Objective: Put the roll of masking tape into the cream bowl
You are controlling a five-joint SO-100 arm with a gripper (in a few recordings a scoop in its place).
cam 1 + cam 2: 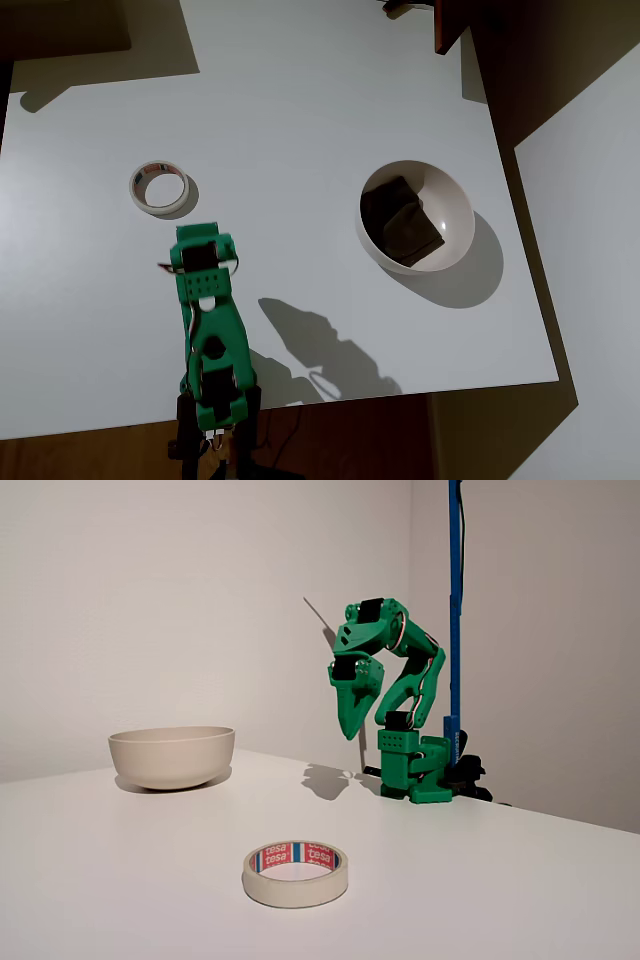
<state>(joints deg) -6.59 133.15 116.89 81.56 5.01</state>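
Note:
The roll of masking tape (160,187) lies flat on the white table, left of centre in the overhead view. In the fixed view the roll of masking tape (296,873) is nearest the camera, its red print showing inside. The cream bowl (455,205) stands to the right in the overhead view, and the cream bowl (172,755) is at the left in the fixed view. My green gripper (351,730) hangs well above the table, pointing down, its jaws together with nothing in them. From overhead the gripper (201,245) sits just below the tape, not touching it.
A dark brown squarish lump (400,222) lies inside the bowl. The arm's base (415,770) is clamped at the table's edge beside a blue pole (455,610). A dark brown piece of furniture (455,25) overlaps the table's upper right corner.

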